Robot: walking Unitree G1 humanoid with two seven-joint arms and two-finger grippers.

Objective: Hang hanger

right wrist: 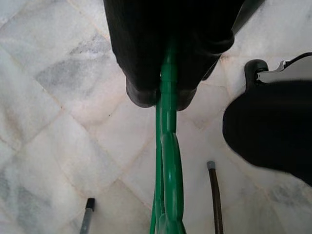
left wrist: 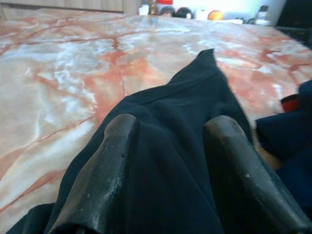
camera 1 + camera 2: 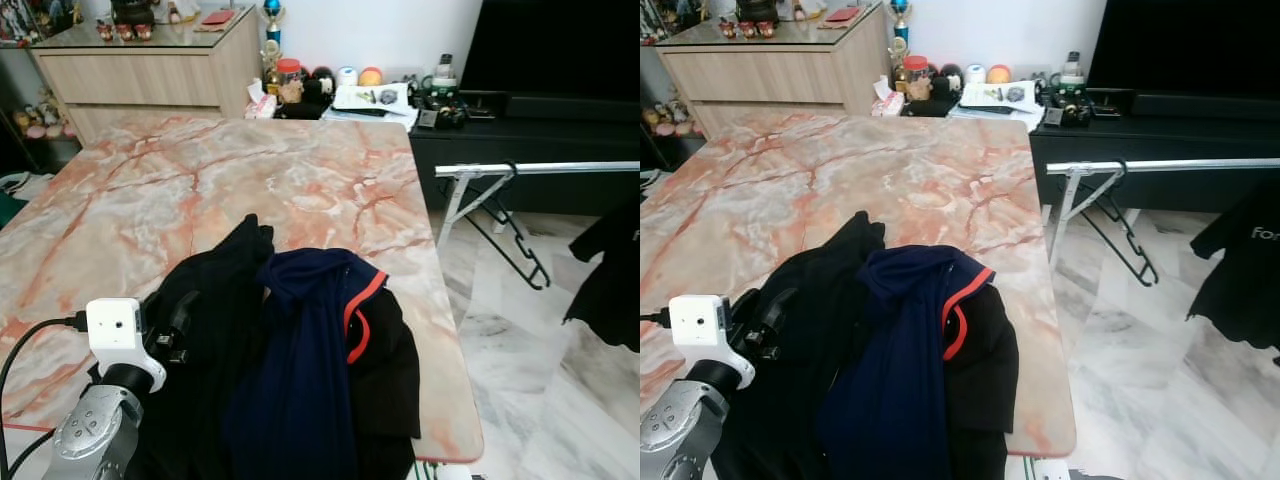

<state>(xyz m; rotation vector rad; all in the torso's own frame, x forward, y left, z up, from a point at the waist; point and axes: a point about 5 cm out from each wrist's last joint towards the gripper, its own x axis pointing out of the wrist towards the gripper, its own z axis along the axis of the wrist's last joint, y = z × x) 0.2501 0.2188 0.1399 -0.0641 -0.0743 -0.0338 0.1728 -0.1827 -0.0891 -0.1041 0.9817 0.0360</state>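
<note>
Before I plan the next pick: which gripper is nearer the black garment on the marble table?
Left. The left gripper rests on the black garment, jaws apart. The right gripper, shut on a green hanger, hangs over the floor.

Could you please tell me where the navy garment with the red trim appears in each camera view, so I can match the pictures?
Left eye view: navy garment lies on the black clothes at the marble table's near edge, bottom centre.
Right eye view: same garment, bottom centre-left.
Left wrist view: a navy patch with a bit of red trim at the frame's right edge, beyond the left gripper.
Right wrist view: not in it.
Shared landmark: the marble table.
</note>
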